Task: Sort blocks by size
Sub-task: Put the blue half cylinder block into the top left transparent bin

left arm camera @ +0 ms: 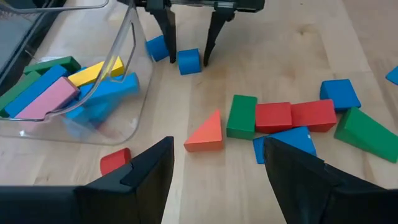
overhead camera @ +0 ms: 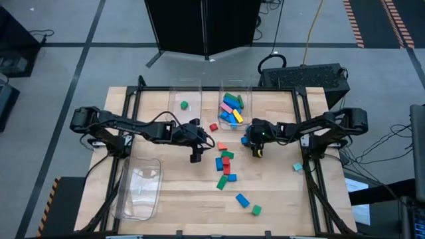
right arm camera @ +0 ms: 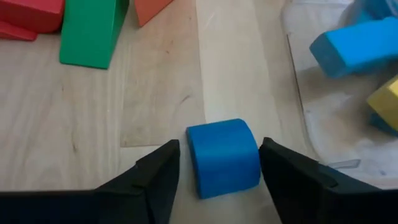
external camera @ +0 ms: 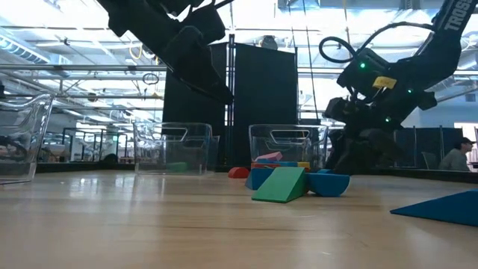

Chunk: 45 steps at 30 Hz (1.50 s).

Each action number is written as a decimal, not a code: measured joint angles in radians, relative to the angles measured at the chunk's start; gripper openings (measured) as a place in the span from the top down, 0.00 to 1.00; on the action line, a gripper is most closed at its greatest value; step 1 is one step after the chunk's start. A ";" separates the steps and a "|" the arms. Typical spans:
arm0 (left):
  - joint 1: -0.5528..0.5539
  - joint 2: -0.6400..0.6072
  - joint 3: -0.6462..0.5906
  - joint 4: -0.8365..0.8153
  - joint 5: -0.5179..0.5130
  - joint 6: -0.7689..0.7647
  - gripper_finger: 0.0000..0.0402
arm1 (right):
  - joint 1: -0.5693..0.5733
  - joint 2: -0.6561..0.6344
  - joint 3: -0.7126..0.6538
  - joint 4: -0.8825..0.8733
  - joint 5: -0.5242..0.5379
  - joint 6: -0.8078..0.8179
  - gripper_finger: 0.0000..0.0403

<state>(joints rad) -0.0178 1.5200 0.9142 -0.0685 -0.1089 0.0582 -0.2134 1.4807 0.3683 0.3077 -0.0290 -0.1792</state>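
Observation:
My right gripper (right arm camera: 219, 149) is open and low over the table, beside the clear bin (overhead camera: 244, 93) that holds several blocks (overhead camera: 232, 110). Its fingers stand on either side of a small blue block (right arm camera: 222, 157) that lies flat on the wood. A thin gap shows at one finger. A second blue block (left arm camera: 157, 47) lies just beside it. My left gripper (left arm camera: 217, 146) hangs open above the table, pointing at an orange wedge (left arm camera: 205, 132) and a row of green, red and blue blocks (left arm camera: 280, 116). A red block (left arm camera: 115, 160) lies near the bin.
A second clear bin (overhead camera: 174, 94) at the far middle holds one green block (overhead camera: 184, 105). A third bin (overhead camera: 126, 199) lies at the near left. Loose blocks sit toward the near edge: blue (overhead camera: 242, 199), green (overhead camera: 256, 210), and a cyan one (overhead camera: 297, 167) at the right.

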 joint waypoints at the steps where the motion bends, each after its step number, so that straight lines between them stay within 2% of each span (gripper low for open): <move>1: -0.002 0.000 0.000 0.000 -0.001 0.000 0.39 | 0.000 0.001 0.000 -0.002 -0.003 0.015 0.49; 10: -0.028 0.026 -0.001 0.011 -0.016 -0.024 0.39 | 0.019 -0.002 0.000 -0.015 0.004 0.127 0.71; 14: -0.049 0.093 0.000 0.051 -0.017 0.003 0.39 | 0.051 0.001 0.000 0.012 -0.012 0.203 0.71; 21: -0.114 0.182 0.000 0.232 -0.028 0.133 0.39 | 0.133 0.003 -0.003 0.192 -0.200 0.353 0.67; 28: -0.208 0.180 0.000 0.396 -0.093 0.480 0.39 | 0.186 0.002 -0.003 0.432 -0.343 0.497 0.69; 31: -0.225 0.180 0.000 0.431 -0.100 0.550 0.39 | 0.207 0.001 -0.003 0.510 -0.347 0.535 0.69; 35: -0.227 0.180 0.000 0.477 -0.134 0.551 0.39 | 0.233 0.001 -0.002 0.558 -0.344 0.546 0.69; 45: -0.219 0.234 0.012 0.556 -0.130 0.569 0.39 | 0.249 0.000 0.032 0.624 -0.340 0.580 0.68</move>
<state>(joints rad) -0.2363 1.7537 0.9265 0.4871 -0.2390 0.6269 0.0353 1.4807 0.4003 0.9321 -0.3687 0.4007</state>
